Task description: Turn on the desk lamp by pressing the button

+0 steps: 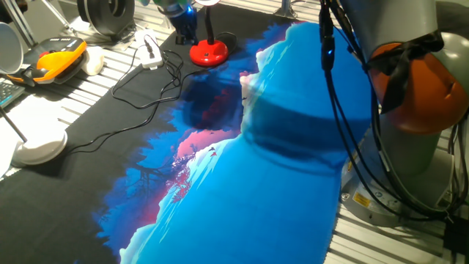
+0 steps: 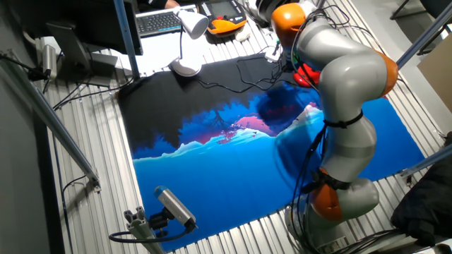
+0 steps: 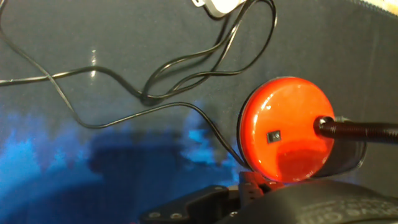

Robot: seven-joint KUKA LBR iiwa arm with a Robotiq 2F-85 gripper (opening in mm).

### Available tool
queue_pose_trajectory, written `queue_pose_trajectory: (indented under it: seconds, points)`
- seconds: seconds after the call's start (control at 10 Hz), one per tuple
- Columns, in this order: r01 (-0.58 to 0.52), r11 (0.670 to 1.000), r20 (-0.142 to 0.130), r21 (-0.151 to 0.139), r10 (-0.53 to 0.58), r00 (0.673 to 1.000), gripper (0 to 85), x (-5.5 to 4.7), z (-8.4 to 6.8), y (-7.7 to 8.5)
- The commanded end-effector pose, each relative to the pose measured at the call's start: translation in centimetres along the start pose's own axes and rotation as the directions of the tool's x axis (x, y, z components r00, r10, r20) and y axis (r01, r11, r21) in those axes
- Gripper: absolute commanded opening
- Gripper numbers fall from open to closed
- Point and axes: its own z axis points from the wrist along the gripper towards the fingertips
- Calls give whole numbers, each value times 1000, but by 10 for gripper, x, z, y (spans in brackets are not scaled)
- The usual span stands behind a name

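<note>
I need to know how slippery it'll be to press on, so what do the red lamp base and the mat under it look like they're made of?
The red lamp base looks like glossy plastic, possibly lacquered metal: it shows bright reflections. The mat looks matte, likely printed fabric.

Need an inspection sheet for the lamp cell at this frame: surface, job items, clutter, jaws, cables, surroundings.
Surface: blue-and-black printed mat on a slatted metal table.
Job's things: desk lamp, red domed base on the mat's far edge; small dark button on the dome beside the stem.
Clutter: white disc-based lamp, orange-and-black handheld device.
Gripper: hangs above the red base; jaws shut, empty.
Cables: black cable looped on the mat beside the base.
Surroundings: keyboard, camera on the table's edge.
</note>
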Motion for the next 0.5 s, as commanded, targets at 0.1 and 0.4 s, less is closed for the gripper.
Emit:
queue_pose_trajectory:
  seconds: [0.1,0.4]
  points:
    - [-5,998,14,60,4,1000,0,0,0,0]
    - [13,994,23,109,-15,1000,0,0,1,0]
